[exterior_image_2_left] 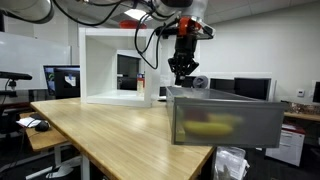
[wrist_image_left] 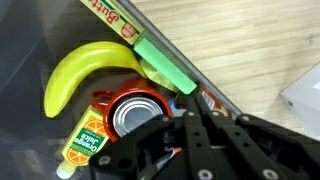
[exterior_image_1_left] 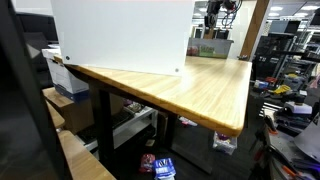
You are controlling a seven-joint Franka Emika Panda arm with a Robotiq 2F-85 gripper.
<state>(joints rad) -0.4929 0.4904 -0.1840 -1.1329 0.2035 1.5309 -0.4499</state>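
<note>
**Wrist view, nearest first**
- Pincer [wrist_image_left: 187,112] comes in from the bottom of the frame. Its jaws are closed almost tight and there is most likely something thin between them.
- Just beyond the tips, at lower centre: a can [wrist_image_left: 133,112] standing upright, silver lid showing, inside a red mug. It is the thing closest to the pincer. I cannot tell whether they touch.
- Lower left, beside the can: a small bottle [wrist_image_left: 85,135] with an orange fruit label, lying flat.
- Centre left, past the can: a banana [wrist_image_left: 85,72] on its side, curved around the can's upper edge.
- Past that, a green packet [wrist_image_left: 165,65] and a yellow butter box [wrist_image_left: 110,15] lie along the far wall, running diagonally towards the upper left.
- All six lie inside a grey bin [wrist_image_left: 25,50]. The wooden table [wrist_image_left: 250,40] shows beyond its wall, upper right.

**Exterior views**
- The bin [exterior_image_2_left: 250,118] sits near the table's right edge, and the banana shows dimly through its clouded side.
- The pincer [exterior_image_2_left: 182,75] hangs directly above the bin, clear of its rim.
- Further back, at centre left, a white box [exterior_image_2_left: 86,65] stands open-faced on the table.
- Monitors [exterior_image_2_left: 250,88] line the rear.
- In an exterior view the same white box [exterior_image_1_left: 120,35] blocks the upper left, with the pincer [exterior_image_1_left: 213,14] small at top centre.

**Progress**
- Something thin is most likely gripped.
- All six items lie in the bin.
- No item lies out on the table top.
</note>
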